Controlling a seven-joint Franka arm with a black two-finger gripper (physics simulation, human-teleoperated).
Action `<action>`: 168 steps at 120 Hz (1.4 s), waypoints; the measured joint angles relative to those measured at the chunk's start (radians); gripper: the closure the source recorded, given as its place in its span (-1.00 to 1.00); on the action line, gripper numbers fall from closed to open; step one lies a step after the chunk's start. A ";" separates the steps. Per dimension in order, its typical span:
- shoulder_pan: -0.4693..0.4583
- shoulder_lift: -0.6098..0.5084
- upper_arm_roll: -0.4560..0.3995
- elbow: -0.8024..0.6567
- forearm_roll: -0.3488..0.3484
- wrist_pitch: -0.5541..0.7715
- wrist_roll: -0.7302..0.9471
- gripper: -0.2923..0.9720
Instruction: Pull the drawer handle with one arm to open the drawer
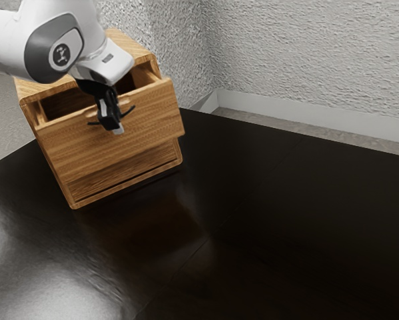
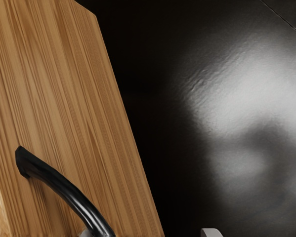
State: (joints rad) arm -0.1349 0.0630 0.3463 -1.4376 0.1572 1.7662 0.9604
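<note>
Honey-brown wood with a fine straight grain makes up the drawer [image 1: 142, 127], the upper one of a small wooden cabinet [image 1: 112, 175]. The drawer stands partly open: its front juts out past the cabinet's face, and behind the front its hollow inside shows from above. Its front panel lies directly behind the jaws. Across that panel runs the drawer handle [image 1: 128, 109], a slim glossy black bar that bows away from the wood and passes through the jaws, its two ends sticking out to either side of them.

The black gripper [image 1: 112, 119] hangs from the white arm [image 1: 46, 40] and points down at the handle's middle. In the wrist view the handle [image 2: 59, 185] curves out from its foot on the drawer front [image 2: 54, 98] down to one pale fingertip, while the other fingertip [image 2: 211, 232] sits well apart from it over the table; so the jaws stand open, not pinched on the bar, which lies against one of them.

Below the jaws the cabinet's lower front sits back from the upper drawer's front. Beneath and beyond the jaws spreads the dark glossy table [image 1: 266, 220], with pale reflections on it. A rough grey wall [image 1: 286, 47] rises behind
</note>
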 joint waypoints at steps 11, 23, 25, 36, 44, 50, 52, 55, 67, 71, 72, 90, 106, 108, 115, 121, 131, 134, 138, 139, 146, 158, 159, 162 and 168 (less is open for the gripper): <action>-0.009 -0.027 -0.004 -0.033 0.002 0.009 -0.012 0.21; -0.011 -0.055 -0.016 -0.069 0.003 0.016 -0.024 0.23; -0.006 -0.061 -0.023 -0.075 0.003 0.017 -0.026 0.24; -0.035 -0.093 -0.008 -0.106 0.023 0.021 -0.041 0.26; -0.052 -0.112 -0.004 -0.124 0.032 0.023 -0.052 0.23; -0.063 -0.125 -0.004 -0.137 0.037 0.025 -0.060 0.21; -0.067 -0.130 -0.004 -0.143 0.038 0.025 -0.063 0.21; -0.073 -0.137 -0.004 -0.150 0.039 0.026 -0.067 0.20; -0.107 -0.163 -0.005 -0.177 0.059 0.027 -0.085 0.17; -0.122 -0.171 -0.005 -0.187 0.064 0.028 -0.092 0.15; -0.125 -0.173 -0.005 -0.189 0.065 0.028 -0.093 0.15; -0.156 -0.210 -0.004 -0.223 0.077 0.029 -0.120 0.16; -0.167 -0.246 -0.006 -0.259 0.081 0.030 -0.140 0.16; -0.171 -0.252 -0.006 -0.265 0.081 0.030 -0.143 0.16; -0.181 -0.267 -0.009 -0.283 0.083 0.031 -0.152 0.17; -0.188 -0.276 -0.011 -0.297 0.083 0.031 -0.160 0.16; -0.200 -0.286 -0.016 -0.310 0.083 0.031 -0.174 0.17; -0.204 -0.289 -0.017 -0.312 0.083 0.031 -0.177 0.17; -0.210 -0.292 -0.018 -0.315 0.083 0.031 -0.182 0.18; -0.211 -0.293 -0.018 -0.316 0.083 0.031 -0.183 0.18; -0.220 -0.298 -0.019 -0.321 0.083 0.031 -0.191 0.19; -0.220 -0.301 -0.028 -0.325 0.084 0.030 -0.202 0.28; -0.219 -0.302 -0.029 -0.325 0.084 0.030 -0.203 0.27; -0.218 -0.304 -0.032 -0.326 0.084 0.029 -0.206 0.27; -0.216 -0.306 -0.035 -0.325 0.083 0.028 -0.210 0.26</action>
State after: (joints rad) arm -0.3508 -0.2432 0.3108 -1.7629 0.2398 1.7942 0.7507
